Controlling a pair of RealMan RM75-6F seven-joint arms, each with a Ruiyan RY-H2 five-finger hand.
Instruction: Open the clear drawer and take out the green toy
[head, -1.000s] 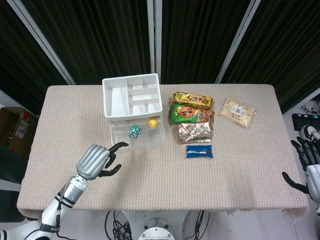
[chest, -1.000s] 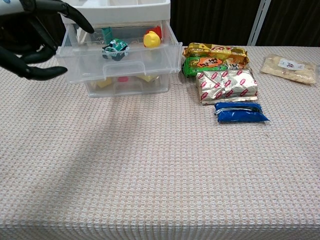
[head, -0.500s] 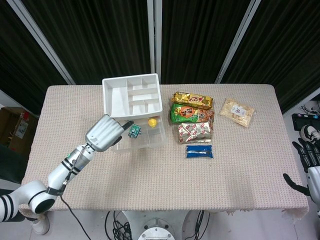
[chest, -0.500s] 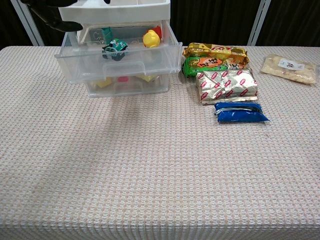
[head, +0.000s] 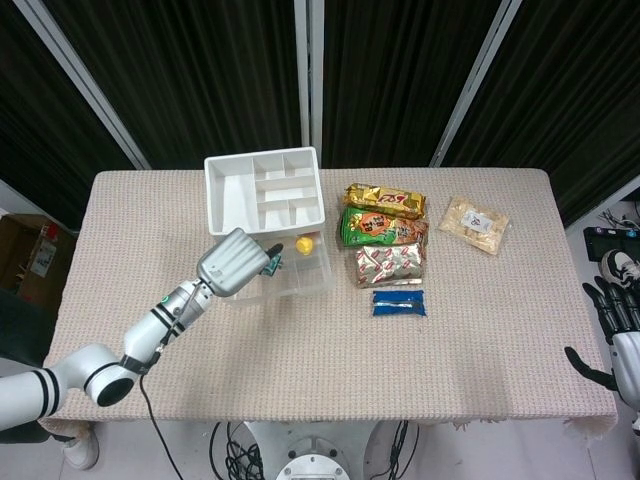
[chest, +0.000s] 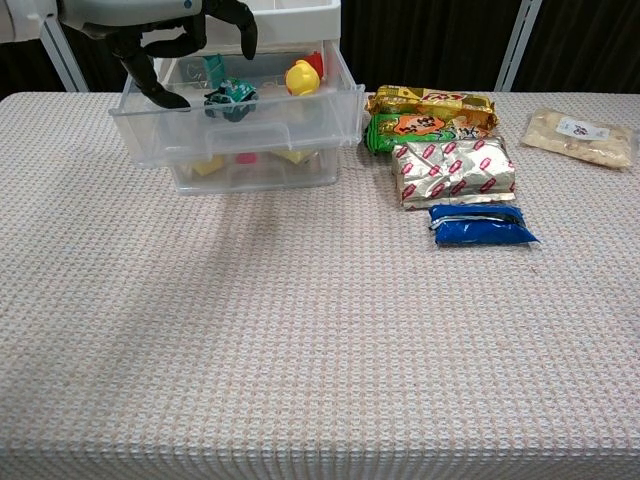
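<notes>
The clear drawer (chest: 240, 125) (head: 305, 275) stands pulled out from the white organizer (head: 265, 190). A green toy (chest: 231, 97) (head: 274, 263) lies in it beside a yellow toy (chest: 303, 77) (head: 304, 244). My left hand (head: 235, 263) (chest: 170, 30) hovers over the drawer's left part, fingers spread and pointing down, just left of the green toy and holding nothing. My right hand (head: 615, 335) hangs open off the table's right edge, far from the drawer.
Snack packs lie right of the drawer: a gold one (head: 385, 200), a green one (head: 380, 227), a silver one (head: 390, 263) and a blue one (head: 399, 302). A pale bag (head: 474, 224) sits at far right. A lower drawer (chest: 255, 168) holds yellow and pink items.
My left hand has come from the table's front left and moved right, over the open drawer, with its fingers now reaching down toward the green toy. The right hand has stayed put.
</notes>
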